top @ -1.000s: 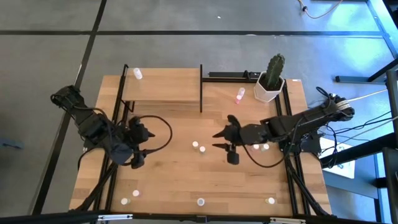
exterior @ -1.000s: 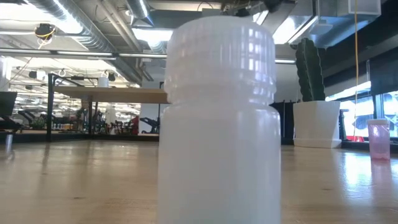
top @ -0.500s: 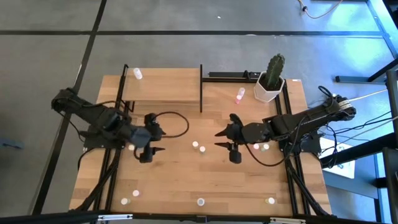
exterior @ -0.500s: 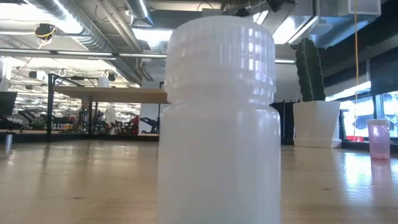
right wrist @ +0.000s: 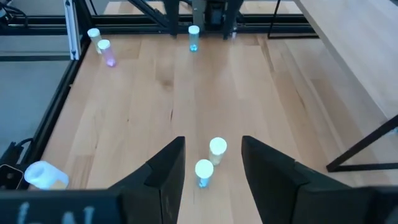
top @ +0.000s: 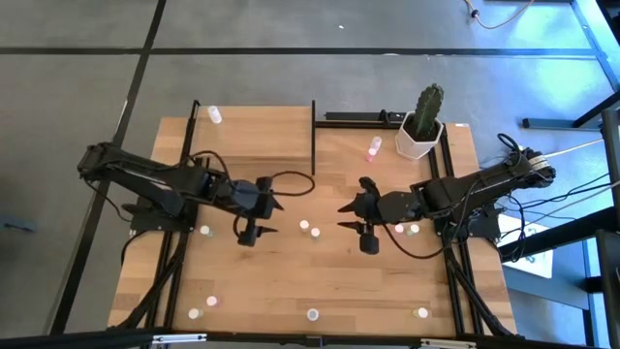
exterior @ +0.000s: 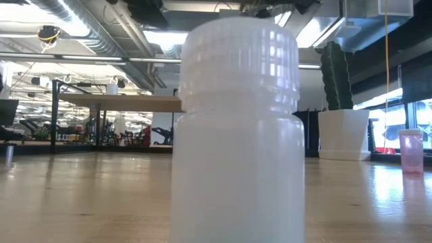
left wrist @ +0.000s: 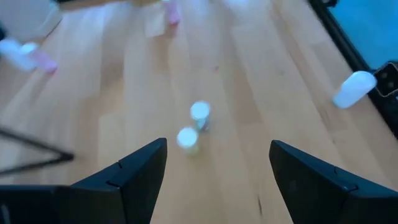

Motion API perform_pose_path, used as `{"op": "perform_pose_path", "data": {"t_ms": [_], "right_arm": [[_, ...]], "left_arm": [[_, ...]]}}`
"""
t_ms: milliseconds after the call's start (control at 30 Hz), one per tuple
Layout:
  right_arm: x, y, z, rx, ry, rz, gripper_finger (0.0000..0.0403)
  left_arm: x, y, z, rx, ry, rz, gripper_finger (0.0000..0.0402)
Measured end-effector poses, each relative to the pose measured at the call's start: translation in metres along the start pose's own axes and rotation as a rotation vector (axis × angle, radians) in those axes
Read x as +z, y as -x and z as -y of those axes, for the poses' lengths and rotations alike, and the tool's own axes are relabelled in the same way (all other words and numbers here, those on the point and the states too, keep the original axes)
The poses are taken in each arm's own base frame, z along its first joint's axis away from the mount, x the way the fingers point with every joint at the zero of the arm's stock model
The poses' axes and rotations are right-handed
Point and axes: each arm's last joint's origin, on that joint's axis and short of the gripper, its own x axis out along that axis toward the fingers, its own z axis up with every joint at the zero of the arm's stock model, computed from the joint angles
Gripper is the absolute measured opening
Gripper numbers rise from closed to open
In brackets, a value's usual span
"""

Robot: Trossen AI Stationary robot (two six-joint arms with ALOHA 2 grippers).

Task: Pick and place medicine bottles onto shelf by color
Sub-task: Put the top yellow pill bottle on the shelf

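Observation:
Two tiny vials, one white and one pale, stand side by side on their bases mid-table. My left gripper is open just to their left, and they show ahead of its fingers in the left wrist view. My right gripper is open just to their right, and they show close before its fingers in the right wrist view. The shelf stands at the far left with one white vial on it.
A cactus in a white pot stands far right, a pink vial beside it. Vials lie under the right arm, at the left and along the near edge. One white vial fills the low view.
My left gripper has gone toward the table's right edge, from the left side to just beside the two middle vials, its arm stretched out. My right gripper has stayed almost in place. The vials have not moved.

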Motion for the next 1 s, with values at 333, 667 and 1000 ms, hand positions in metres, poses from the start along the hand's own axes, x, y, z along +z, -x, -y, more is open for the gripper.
{"op": "perform_pose_path", "data": {"t_ms": [333,667,1000], "right_arm": [[0.0,0.0,0.0,0.0,-0.003,-0.002,0.0161],[0.0,0.0,0.0,-0.001,-0.006,-0.002,0.0161],[0.0,0.0,0.0,-0.001,-0.007,-0.001,0.0161]], "left_arm": [[-0.032,-0.05,-0.003,-0.003,-0.017,0.055,0.0277],[-0.053,-0.107,-0.006,0.002,-0.04,-0.083,0.0277],[-0.064,-0.131,-0.021,0.037,0.001,-0.118,0.0277]]}}
